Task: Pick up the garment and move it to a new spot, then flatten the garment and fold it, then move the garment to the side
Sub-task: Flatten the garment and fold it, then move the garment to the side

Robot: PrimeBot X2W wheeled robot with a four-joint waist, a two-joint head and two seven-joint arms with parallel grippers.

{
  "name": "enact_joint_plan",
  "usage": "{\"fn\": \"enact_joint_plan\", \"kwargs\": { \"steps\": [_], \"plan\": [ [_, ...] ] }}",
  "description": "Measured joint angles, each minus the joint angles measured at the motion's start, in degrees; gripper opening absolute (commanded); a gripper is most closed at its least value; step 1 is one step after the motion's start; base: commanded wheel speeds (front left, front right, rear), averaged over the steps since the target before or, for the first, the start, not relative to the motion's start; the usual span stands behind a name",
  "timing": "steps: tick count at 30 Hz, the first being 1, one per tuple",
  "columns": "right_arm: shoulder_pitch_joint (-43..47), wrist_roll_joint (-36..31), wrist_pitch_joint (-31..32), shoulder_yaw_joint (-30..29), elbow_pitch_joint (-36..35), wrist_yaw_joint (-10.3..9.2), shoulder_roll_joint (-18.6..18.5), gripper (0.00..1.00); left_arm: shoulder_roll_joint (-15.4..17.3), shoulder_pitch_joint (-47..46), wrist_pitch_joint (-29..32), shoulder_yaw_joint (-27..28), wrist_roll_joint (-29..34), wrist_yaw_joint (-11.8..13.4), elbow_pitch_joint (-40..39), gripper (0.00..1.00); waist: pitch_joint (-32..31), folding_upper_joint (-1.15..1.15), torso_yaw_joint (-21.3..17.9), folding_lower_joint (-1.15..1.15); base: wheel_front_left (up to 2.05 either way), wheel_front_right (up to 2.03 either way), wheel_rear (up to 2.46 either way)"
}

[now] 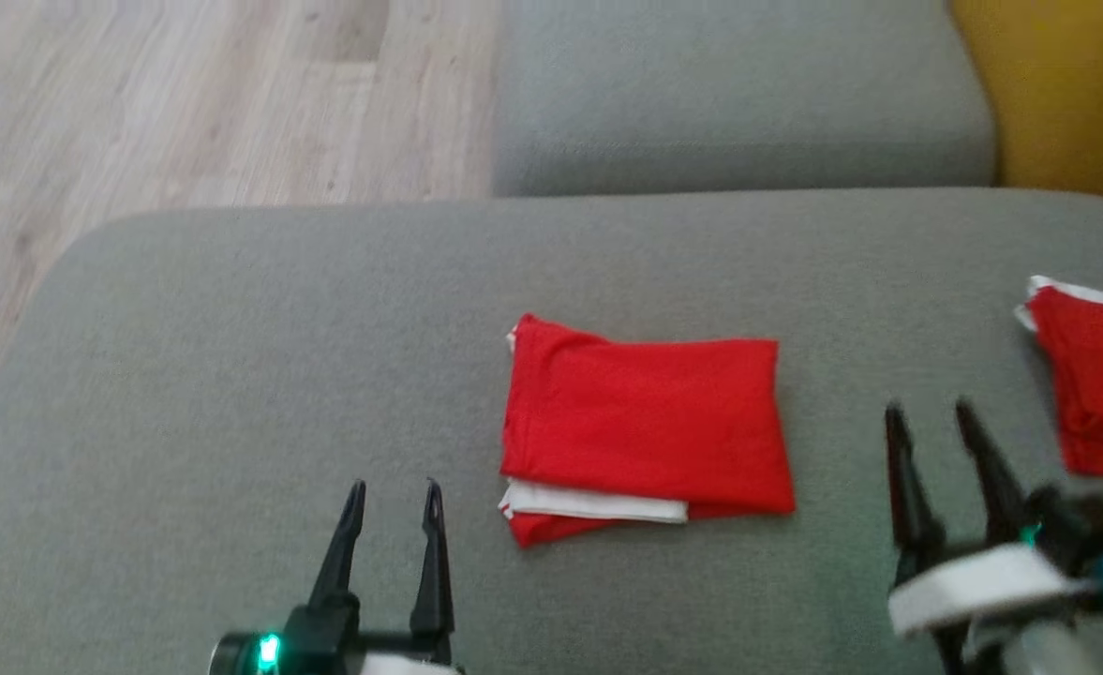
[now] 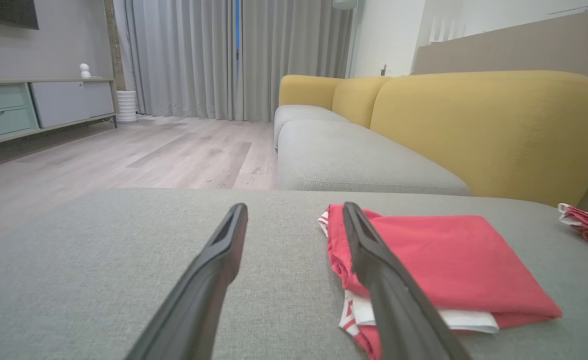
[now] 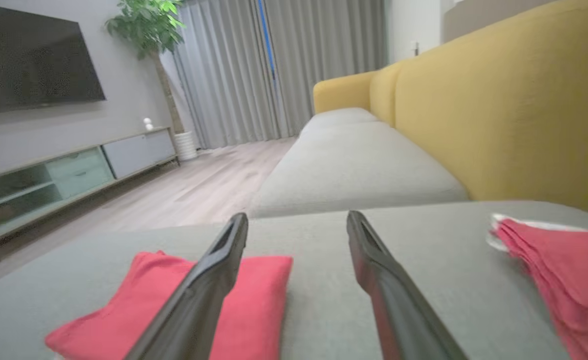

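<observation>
The garment lies folded in a red rectangle in the middle of the grey cushion, and a white layer shows under its near edge. It is flat, and nothing lies on it. My left gripper is at the lower left in the head view, near the near left corner of the garment but apart from it. Its fingers are spread and they hold nothing. In my left wrist view the right finger crosses in front of the left edge of the garment, and the cushion shows between the two fingers. My right gripper is to the right of the garment, with the fingers spread and nothing between them; they lean a little to the left and look a bit blurred. This gripper is between the garment and a second garment, also red with a white edge, which lies at the right edge of the cushion and is cut by the frame. Beyond the cushion I see the grey seat of a sofa, its yellow backrest at the right, and pale wooden floor at the left.
</observation>
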Motion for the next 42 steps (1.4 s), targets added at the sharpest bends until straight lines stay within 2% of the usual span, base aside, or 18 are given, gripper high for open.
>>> {"fn": "enact_joint_plan", "kwargs": {
  "steps": [3, 7, 19, 42],
  "plan": [
    [4.49, -3.52, 0.00, -0.63, 0.76, 0.00, 1.55, 1.00, 0.01, 2.52, 0.00, 0.62, 0.83, -0.53, -0.03, 1.00, -1.27, 0.00, -1.17, 0.00, 0.00, 0.00, 0.00],
    [8.50, -4.38, 0.00, -0.90, -0.74, 0.00, 4.11, 1.00, 0.26, 5.30, 0.00, 1.53, 3.32, -0.52, -0.02, 1.00, -2.53, 0.00, -2.39, -0.01, 0.00, 0.00, 0.00],
    [11.02, -6.06, 0.00, -0.33, -2.15, 0.00, 4.34, 1.00, 0.07, 6.56, 0.00, 3.39, 6.71, -1.57, -0.10, 1.00, -3.59, 0.00, -2.03, 0.00, 0.00, 0.00, 0.00],
    [12.09, -7.50, 0.00, -0.11, -2.45, 0.00, 4.41, 1.00, -0.69, 7.12, 0.00, 5.35, 7.90, -3.08, -0.01, 1.00, -3.03, 0.00, -2.01, 0.00, 0.00, 0.00, 0.00]
  ]
}}
